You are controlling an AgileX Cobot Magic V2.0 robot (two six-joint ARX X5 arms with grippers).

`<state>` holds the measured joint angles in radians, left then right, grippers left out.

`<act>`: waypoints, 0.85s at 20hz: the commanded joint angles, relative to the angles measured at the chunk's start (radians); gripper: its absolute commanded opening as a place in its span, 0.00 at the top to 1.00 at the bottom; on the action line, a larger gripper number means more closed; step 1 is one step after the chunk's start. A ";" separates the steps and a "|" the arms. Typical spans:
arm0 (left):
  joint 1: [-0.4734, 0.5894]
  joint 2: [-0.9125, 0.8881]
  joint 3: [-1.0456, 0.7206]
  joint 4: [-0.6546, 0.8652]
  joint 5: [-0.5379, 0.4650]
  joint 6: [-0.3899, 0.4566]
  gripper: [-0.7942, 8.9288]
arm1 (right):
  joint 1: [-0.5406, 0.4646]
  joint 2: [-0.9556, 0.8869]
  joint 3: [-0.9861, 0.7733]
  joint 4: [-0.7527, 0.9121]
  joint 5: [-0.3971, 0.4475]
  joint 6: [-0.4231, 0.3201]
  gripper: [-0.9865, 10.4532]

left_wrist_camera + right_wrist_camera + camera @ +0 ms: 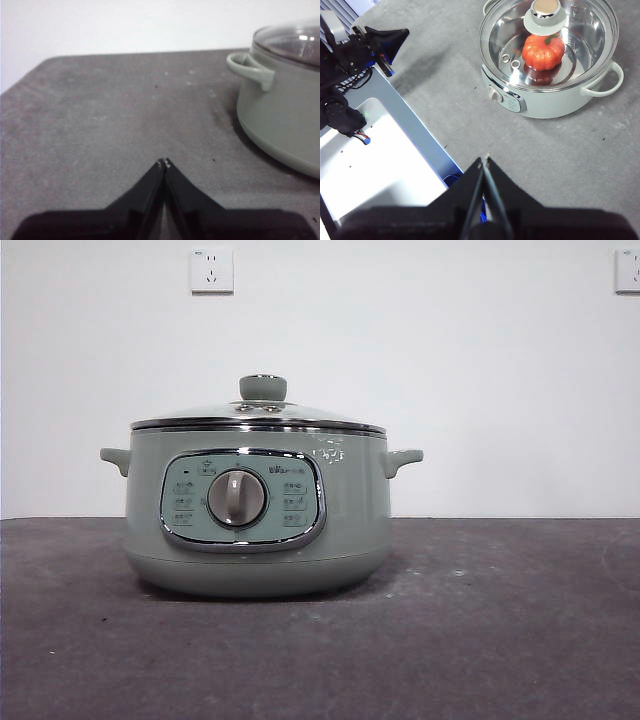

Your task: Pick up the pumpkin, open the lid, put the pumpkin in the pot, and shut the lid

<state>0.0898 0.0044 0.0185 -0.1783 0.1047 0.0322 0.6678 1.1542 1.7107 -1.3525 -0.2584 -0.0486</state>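
The left gripper hangs low over the grey worktop, its fingers clenched on nothing, just beside the pot and one of its side handles. The right gripper sits high above the worktop, fingers likewise clenched and empty, well apart from the pot. Only its wrist view looks down through the lid, which rests closed on the pot, to the pumpkin inside. The front view shows neither gripper, only the pot's control panel and dial.
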 commanded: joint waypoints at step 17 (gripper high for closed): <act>0.003 -0.003 -0.015 0.000 0.003 -0.006 0.92 | -0.021 -0.021 0.002 0.029 0.006 -0.037 0.91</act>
<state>0.0898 0.0044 0.0185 -0.1783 0.1055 0.0322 0.6472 1.1458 1.7107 -1.3331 -0.2550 -0.0654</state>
